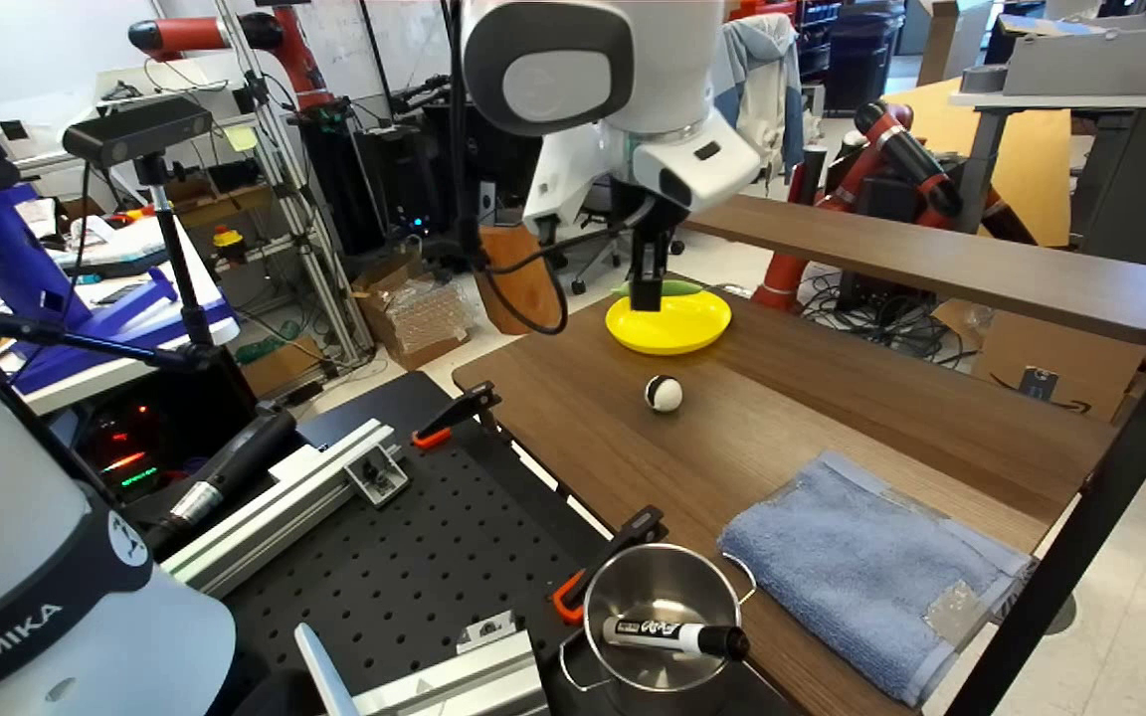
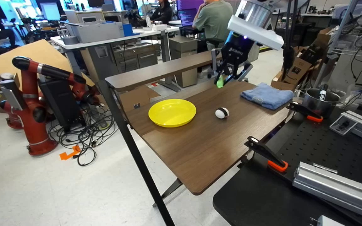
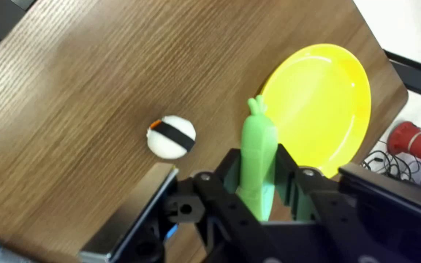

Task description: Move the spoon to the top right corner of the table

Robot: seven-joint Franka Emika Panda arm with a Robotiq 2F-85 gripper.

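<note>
- Franka base (image 1: pixel 56 597) sits closest to the lens, far left in an exterior view, with the black perforated board (image 1: pixel 414 557) beside it.
- Next over, going by the wrist view: white ball (image 3: pixel 171 138) with a black stripe, on the table (image 1: pixel 802 388).
- Right of that, the gripper (image 3: pixel 258 162) is clamped on the spoon (image 3: pixel 257 131), squeezing its middle from both sides, up in the air over the table afaict.
- So grab and lift look done to me. What's left: carry it to the top right corner, lower it, let go. Honestly can't tell from these angles which corner that means.
- Spoon itself: slim, bright green, rounded, a bit shiny, stubby little prongs on one end. Looks more like a toy veggie lol. No bowl or silvery bit I can make out.
- Further right, yellow plate (image 3: pixel 320 109): spoon crosses its rim in that wrist view, but it's just in front, not in it, I think.
- Far right in an exterior view: blue towel (image 1: pixel 861 567) on the table.
</note>
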